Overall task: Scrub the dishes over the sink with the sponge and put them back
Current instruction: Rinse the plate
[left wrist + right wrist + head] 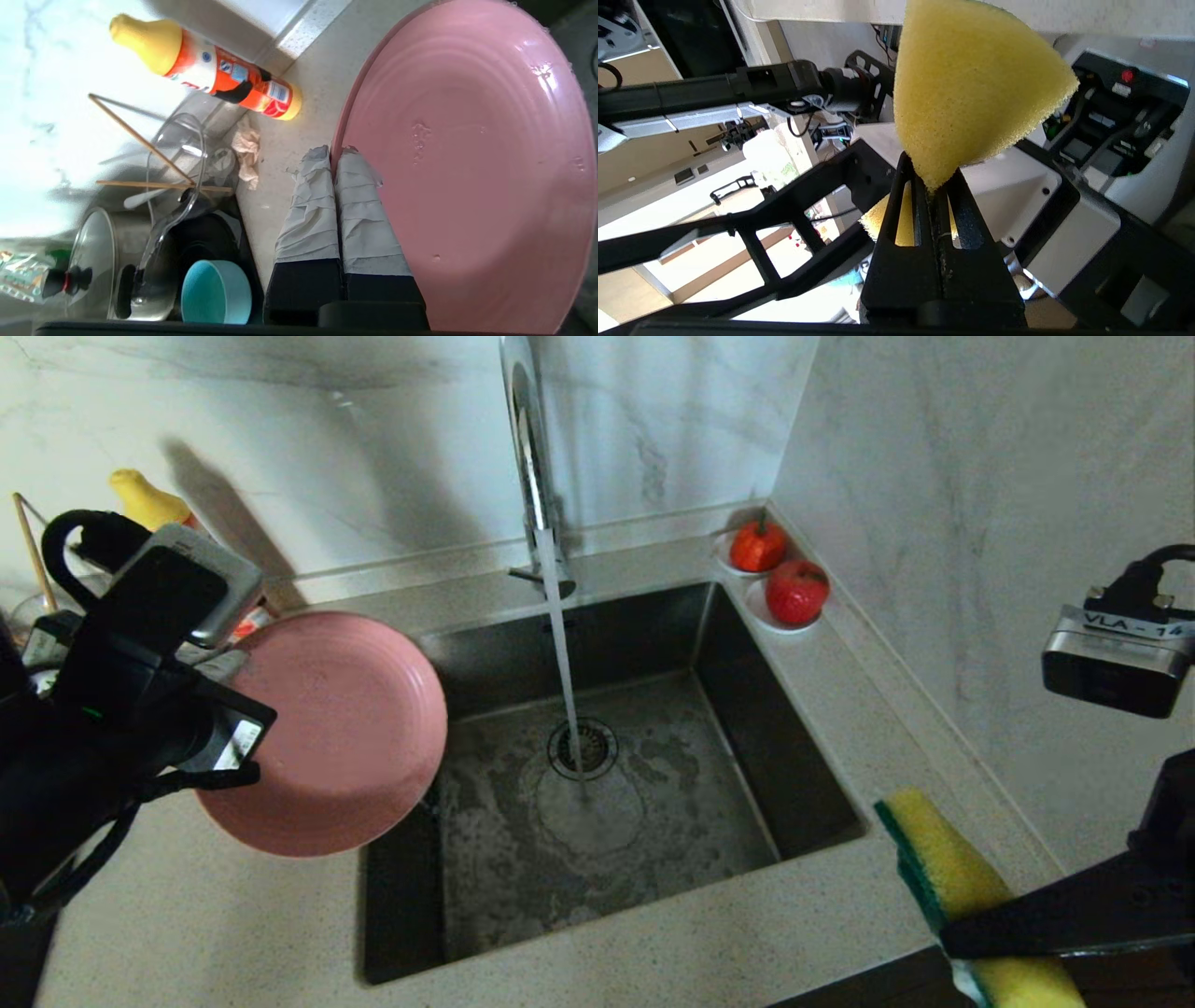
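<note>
The pink plate [341, 737] hangs tilted on edge over the left rim of the sink [747, 709]. My left gripper [334, 154] is shut on its rim, one taped finger on each face. The plate's face [467, 163] is wet with droplets. The teal bowl [215, 291] lies in a dark rack on the counter behind the left gripper. At the front right, above the counter's edge, my right gripper [930, 179] is shut on the yellow sponge [943, 859], squeezing its middle thin. The sponge [971, 84] sticks out past the fingertips.
Water runs from the chrome tap [532, 457] onto the sink floor near the drain [583, 747]. Two saucers with red fruit [796, 590] stand at the back right corner. A detergent bottle [210, 70], beige rag [247, 156], glass bowl [182, 154] and lidded pot [100, 261] crowd the left counter.
</note>
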Robot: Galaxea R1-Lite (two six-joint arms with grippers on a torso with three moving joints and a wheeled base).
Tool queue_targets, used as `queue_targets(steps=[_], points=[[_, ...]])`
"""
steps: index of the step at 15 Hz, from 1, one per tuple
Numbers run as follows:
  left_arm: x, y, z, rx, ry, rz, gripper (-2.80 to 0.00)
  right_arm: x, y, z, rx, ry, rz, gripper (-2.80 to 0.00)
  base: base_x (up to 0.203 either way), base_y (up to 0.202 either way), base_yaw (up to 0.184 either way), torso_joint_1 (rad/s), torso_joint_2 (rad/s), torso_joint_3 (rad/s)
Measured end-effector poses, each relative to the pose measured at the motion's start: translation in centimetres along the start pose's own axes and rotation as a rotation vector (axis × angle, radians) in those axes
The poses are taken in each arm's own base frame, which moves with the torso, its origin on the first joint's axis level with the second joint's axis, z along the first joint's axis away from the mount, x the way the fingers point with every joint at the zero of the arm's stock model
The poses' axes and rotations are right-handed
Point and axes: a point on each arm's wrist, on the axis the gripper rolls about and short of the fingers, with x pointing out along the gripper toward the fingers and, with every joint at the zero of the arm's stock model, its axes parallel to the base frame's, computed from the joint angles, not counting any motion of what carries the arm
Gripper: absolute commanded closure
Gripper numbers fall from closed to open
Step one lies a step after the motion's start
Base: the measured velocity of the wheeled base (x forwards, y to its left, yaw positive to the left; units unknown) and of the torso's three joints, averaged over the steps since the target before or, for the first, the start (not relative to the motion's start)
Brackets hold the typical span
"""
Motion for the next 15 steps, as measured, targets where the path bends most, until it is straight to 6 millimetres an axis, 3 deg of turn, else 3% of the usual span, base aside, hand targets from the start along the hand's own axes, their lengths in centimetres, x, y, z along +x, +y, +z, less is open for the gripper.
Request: queue_targets(steps=[8, 12, 15], points=[[0.0, 0.1, -2.0, -0.152, 0.153, -0.068, 0.0, -0.1, -0.4, -0.6, -0.002, -0.011, 0.007, 0.0, 0.0, 0.0, 0.0, 0.0, 0.0, 0.0], [-0.9, 1.7, -2.2, -0.432, 0.315, -0.263, 0.0, -0.4, -0.9, -0.6, 0.009, -0.033, -0.006, 0.0, 0.0, 0.0, 0.0, 0.0, 0.0, 0.0], [-0.8, 3.5, -2.9, -0.675, 0.44, -0.287, 0.0, -0.5, -1.1, -0.7, 0.013, -0.037, -0.01, 0.0, 0.0, 0.0, 0.0, 0.0, 0.0, 0.0]])
